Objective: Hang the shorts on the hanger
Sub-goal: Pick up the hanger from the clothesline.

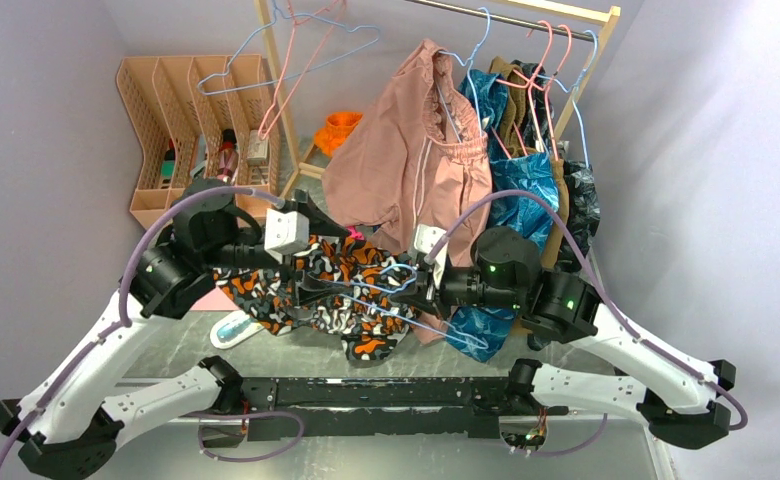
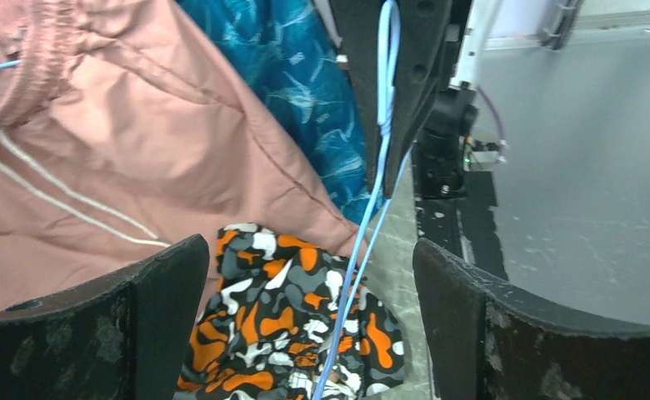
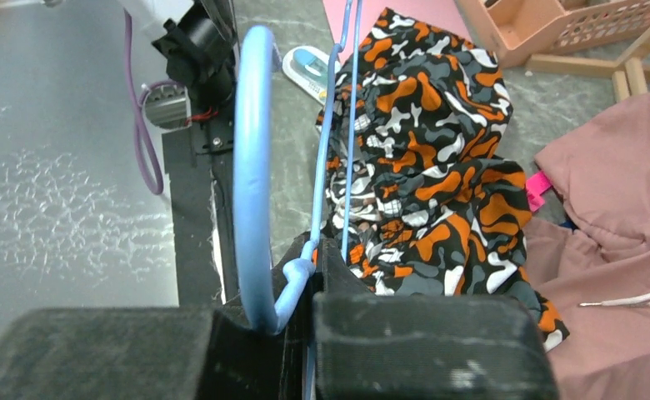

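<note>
**A:** Where are the shorts?

**B:** The shorts (image 1: 351, 290) lie crumpled on the bench (image 3: 72, 183), in the middle between the two arms. They are just nearer than the pink garment (image 1: 406, 160) that hangs from the rail, and its hem drapes against their far right edge.

**A:** And the hanger?

**B:** The right pincer (image 3: 309, 275) is pressed together on the hanger (image 3: 251, 167), pinching the twisted neck where the hook meets the frame. The hook curls away from the right arm, and the frame reaches left, low over the shorts. I cannot tell whether the wire touches the cloth.

**A:** Why hold it by the neck?

**B:** My guess is that it leaves the frame's arms and bar free, so fabric can go over them without a finger in the way.

**A:** What about the left side?

**B:** The left pincer (image 2: 309, 258) is spread wide and holds nothing. It hangs over the left part of the shorts, facing right toward the frame. I take that as ready to close on the hanger's frame.

**A:** How far along is the task?

**B:** Early, I think, as no part of the shorts hangs on the wire. The thin neck could swivel in the grip, and the pink hem is close enough to get caught too.
</note>
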{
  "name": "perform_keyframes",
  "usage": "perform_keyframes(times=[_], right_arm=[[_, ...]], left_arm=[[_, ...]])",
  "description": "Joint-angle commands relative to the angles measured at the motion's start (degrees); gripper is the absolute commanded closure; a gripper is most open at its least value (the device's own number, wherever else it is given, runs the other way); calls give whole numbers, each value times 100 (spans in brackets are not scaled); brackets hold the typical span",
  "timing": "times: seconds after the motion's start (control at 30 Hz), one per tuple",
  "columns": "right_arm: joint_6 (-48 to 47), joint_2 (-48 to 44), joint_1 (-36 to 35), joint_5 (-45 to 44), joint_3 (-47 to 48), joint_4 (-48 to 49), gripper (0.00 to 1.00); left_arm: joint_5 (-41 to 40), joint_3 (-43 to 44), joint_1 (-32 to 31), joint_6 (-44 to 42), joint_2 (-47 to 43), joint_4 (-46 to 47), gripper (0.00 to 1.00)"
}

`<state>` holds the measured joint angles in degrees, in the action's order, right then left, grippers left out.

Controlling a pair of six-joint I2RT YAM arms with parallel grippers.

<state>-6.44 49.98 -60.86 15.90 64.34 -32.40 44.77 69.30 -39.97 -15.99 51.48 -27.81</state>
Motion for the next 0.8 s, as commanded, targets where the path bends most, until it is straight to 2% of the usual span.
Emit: perform_keyframes(times=[0.0,0.37,0.77], right_arm=[[-104,-210,-5,185,-101,-70,100],[-9,-79,-5,424,-73,281,100],[65,130,-5,518,33,520,100]], left_arm=[[896,416,-25,-286,367,-619,7],[986,237,-28,-499,766,-1036,18],[1022,-173,-35,-517,787,-945,38]])
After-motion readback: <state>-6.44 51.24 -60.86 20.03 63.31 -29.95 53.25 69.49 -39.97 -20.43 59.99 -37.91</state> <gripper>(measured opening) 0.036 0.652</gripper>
